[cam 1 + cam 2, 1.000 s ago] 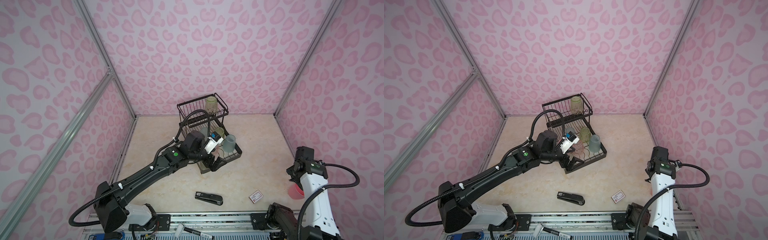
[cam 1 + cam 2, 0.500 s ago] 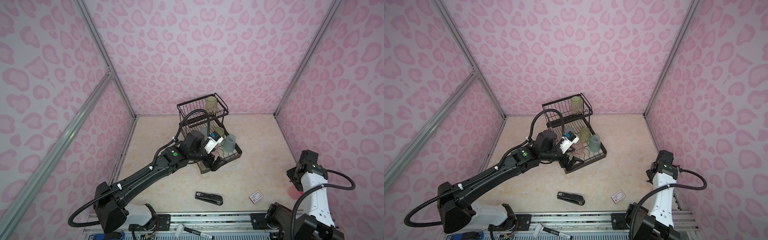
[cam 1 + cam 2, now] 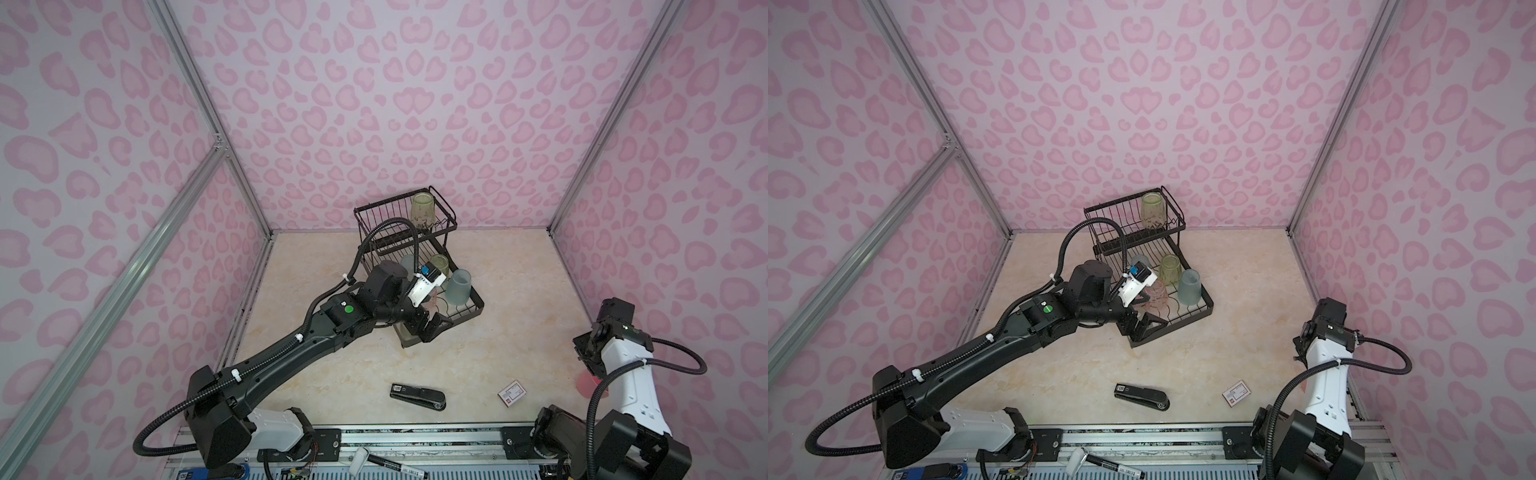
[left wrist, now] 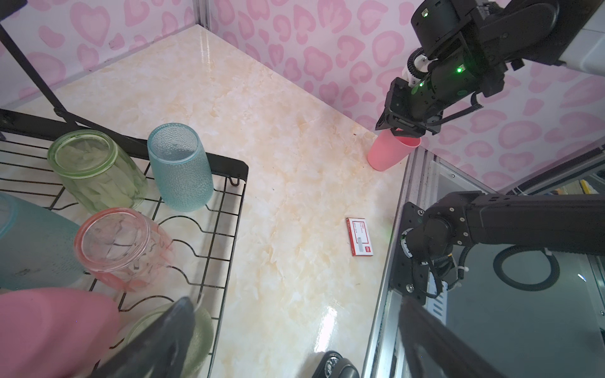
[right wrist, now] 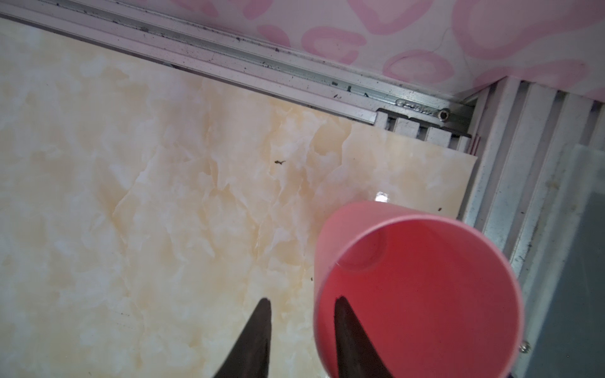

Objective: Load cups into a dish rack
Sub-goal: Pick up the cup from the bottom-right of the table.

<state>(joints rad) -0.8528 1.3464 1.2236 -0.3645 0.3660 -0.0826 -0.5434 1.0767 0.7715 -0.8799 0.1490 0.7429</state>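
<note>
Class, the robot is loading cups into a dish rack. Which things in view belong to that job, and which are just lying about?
Job: dish rack, yellow-green cup, teal cup, clear pink cup, opaque pink cup by the wall.
Lying about: black stapler, red-and-white box, marker.

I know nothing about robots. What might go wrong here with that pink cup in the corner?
The right end effector straddles the thin wall of the pink cup, one finger inside, one outside; such a pinch may slip or tip it.
It stands at the corner of the table, so a nudge might push it off.
The left end effector hangs open by the rack; a careless move may bump the cups there.
</note>
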